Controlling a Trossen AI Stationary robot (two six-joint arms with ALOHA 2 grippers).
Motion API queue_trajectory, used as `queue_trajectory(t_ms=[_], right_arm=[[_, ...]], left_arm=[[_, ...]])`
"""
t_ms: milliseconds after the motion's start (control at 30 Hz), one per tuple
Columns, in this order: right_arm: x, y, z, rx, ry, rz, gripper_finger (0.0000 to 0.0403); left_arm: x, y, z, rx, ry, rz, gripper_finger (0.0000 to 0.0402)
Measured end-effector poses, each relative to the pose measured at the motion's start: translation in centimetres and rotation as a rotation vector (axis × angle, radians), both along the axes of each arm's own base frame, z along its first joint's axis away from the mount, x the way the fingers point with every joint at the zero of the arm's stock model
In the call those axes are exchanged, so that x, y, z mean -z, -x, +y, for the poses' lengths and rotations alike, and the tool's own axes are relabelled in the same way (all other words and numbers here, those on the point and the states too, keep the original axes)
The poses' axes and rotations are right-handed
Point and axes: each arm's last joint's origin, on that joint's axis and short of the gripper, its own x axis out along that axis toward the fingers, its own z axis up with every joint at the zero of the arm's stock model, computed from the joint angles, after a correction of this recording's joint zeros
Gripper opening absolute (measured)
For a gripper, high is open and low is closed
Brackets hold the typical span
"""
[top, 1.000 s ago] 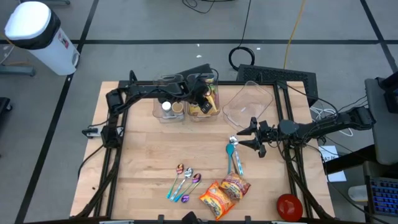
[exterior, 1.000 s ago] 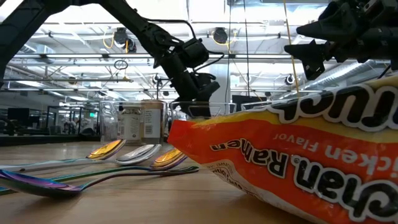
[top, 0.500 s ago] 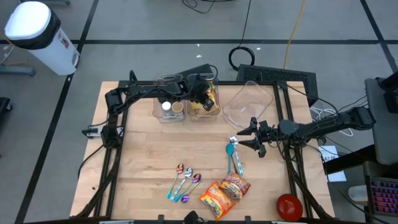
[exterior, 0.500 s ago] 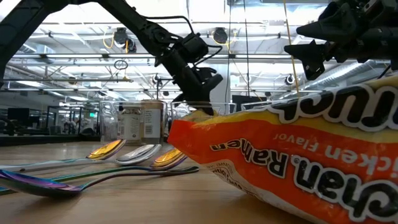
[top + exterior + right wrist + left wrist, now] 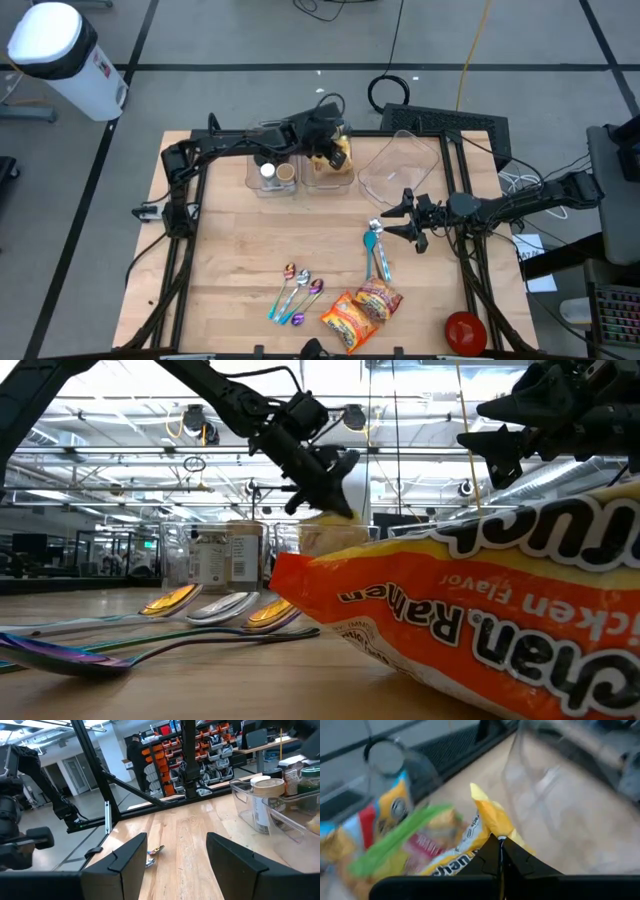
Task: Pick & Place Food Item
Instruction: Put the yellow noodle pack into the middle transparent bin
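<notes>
A yellow ramen packet (image 5: 485,827) hangs from my left gripper (image 5: 333,150), which is shut on it above a clear bin (image 5: 328,178) of snack packets at the table's far side. The low view shows the same packet (image 5: 328,538) under that gripper (image 5: 338,495). My right gripper (image 5: 408,217) waits open at mid-right, above the table, with nothing between its fingers (image 5: 130,857). My left gripper pinches the packet's upper edge (image 5: 496,831) between its two shut fingers. The fingers slant down from the table's left. The packet hangs below them with its top corner (image 5: 476,791) sticking up; its lower end is hidden among the bin's other packets.
A second clear bin (image 5: 268,172) with lidded jars stands left of the snack bin, and a tipped clear bin (image 5: 400,165) lies to its right. Several spoons (image 5: 298,292), a teal spoon (image 5: 378,250), two ramen packets (image 5: 362,310) and a red object (image 5: 465,330) lie near the front.
My left gripper has shut on the yellow packet inside the bin, then risen and tipped its fingers closer to level. The packet's upper end has come up above the bin's rim with it.
</notes>
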Motion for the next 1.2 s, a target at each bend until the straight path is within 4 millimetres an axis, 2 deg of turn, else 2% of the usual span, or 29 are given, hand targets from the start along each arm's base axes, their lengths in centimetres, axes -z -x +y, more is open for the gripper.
queue_trajectory(t_ms=[167,333,433,533,667,767,900,1200], right_arm=[[0.0,0.0,0.0,-0.001,0.0,0.001,0.0196],[0.0,0.0,0.0,-0.001,0.001,0.005,0.0196],[0.0,0.0,0.0,-0.001,0.001,0.005,0.0196],[0.0,0.0,0.0,-0.001,0.0,0.004,0.0196],[0.1,0.0,0.0,-0.001,0.001,0.006,0.0196],[0.1,0.0,0.0,-0.001,0.002,0.007,0.0196],[0.0,0.0,0.0,0.0,0.007,0.002,0.0196],[0.0,0.0,0.0,0.006,0.007,-0.003,0.0196]], left_arm=[[-1.2,0.0,0.4,0.039,0.015,-0.097,0.0002],[-1.2,0.2,1.0,0.03,0.027,-0.119,0.0002],[-1.0,0.3,1.1,0.012,0.016,-0.218,0.0002],[-0.5,1.3,1.4,-0.028,0.027,-0.347,0.0002],[0.7,3.9,1.2,-0.086,0.028,-0.529,0.0001],[2.5,5.8,0.5,-0.145,0.034,-0.632,0.0002],[3.7,7.1,-1.1,-0.204,-0.004,-0.74,0.0001],[3.8,5.5,-5.2,-0.326,-0.054,-0.743,0.0003]])
